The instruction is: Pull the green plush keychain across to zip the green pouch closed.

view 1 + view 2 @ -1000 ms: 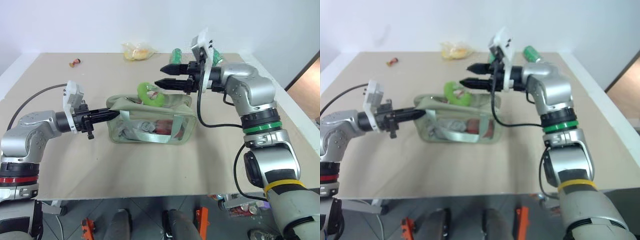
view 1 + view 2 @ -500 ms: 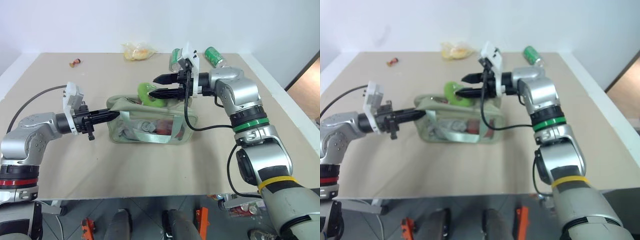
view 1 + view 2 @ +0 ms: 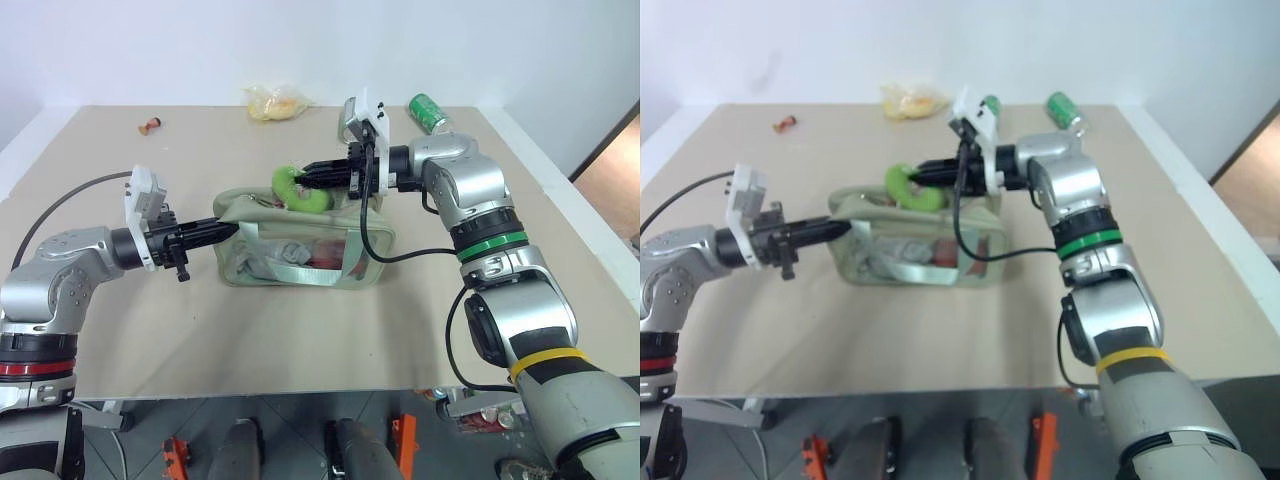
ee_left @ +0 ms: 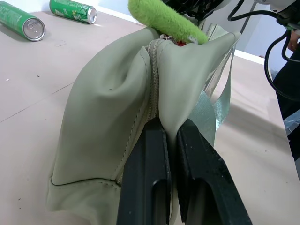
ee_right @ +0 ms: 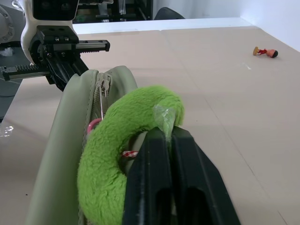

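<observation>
The boxy sage fabric green pouch (image 3: 300,245) sits mid-table. The right gripper (image 5: 161,140) is clamped tight on the fuzzy donut-shaped green plush keychain (image 5: 119,159) on top of it. The left gripper (image 4: 169,140) pinches the pouch's soft end fabric by the zipper seam, jaws closed.

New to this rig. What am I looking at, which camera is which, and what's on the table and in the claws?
It is a humanoid robot with two arms, each ending in a two-fingered black gripper. The two wide pictures come from cameras in its head, looking down over a tan table. The two close-ups come from cameras on each wrist, looking along the fingers.

On the table sits the green pouch. The left gripper is shut on the pouch's end fabric, holding it. The right gripper is shut on the green plush keychain, a fuzzy ring at the zipper. Farther back lie two green cans, a yellow bag and a small toy.
</observation>
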Controlling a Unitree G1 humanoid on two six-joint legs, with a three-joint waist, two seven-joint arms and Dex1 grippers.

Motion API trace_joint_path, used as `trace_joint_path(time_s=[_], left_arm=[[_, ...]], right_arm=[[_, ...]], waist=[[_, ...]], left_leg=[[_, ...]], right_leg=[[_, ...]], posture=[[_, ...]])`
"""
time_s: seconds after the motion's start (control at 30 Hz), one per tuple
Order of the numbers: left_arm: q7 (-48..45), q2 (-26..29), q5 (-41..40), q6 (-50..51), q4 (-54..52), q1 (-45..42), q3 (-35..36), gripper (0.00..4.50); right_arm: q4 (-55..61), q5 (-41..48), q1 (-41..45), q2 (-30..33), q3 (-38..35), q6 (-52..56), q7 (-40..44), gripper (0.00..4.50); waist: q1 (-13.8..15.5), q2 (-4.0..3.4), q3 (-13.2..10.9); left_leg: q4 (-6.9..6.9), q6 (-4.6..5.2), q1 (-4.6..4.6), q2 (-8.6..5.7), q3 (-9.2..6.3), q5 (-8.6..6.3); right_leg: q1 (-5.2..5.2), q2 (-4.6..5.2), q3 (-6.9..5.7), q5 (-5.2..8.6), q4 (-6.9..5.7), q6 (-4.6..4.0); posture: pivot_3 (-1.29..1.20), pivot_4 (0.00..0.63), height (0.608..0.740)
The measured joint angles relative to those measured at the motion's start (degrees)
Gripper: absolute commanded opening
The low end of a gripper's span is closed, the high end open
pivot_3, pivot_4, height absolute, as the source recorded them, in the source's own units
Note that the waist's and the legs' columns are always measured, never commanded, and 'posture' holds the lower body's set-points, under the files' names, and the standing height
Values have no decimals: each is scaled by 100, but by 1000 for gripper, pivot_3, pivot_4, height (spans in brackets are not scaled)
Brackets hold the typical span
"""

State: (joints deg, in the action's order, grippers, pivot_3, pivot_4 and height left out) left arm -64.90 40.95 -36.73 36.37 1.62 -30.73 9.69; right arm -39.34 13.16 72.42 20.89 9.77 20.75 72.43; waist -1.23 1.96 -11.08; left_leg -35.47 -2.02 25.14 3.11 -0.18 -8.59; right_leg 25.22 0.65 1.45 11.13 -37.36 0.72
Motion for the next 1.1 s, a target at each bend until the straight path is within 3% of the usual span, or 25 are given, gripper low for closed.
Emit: trace_joint_path(time_s=[0.33,0.63,1.1], left_arm=[[-5,-44,3,-23,17,-8,-1,0],[-68,-105,29,-111,180,-73,-29,0],[-89,-138,15,-94,186,-89,-80,0]], right_arm=[[-38,-61,71,151,-52,-108,-33,64],[439,-84,314,1104,-192,13,260,64],[1710,-511,-833,2681,-245,-601,133,64]], waist=[[4,-1,-1],[4,-3,-2],[22,-3,-2]], left_leg=[[0,0,2,-1,0,0],[6,0,-1,-5,1,0],[5,-1,1,-24,11,-1]], right_leg=[[0,1,0,2,0,-3],[2,7,-3,13,2,-17],[-2,33,-2,21,8,-2]], posture=[[0,150,740],[0,150,740],[0,150,740]])
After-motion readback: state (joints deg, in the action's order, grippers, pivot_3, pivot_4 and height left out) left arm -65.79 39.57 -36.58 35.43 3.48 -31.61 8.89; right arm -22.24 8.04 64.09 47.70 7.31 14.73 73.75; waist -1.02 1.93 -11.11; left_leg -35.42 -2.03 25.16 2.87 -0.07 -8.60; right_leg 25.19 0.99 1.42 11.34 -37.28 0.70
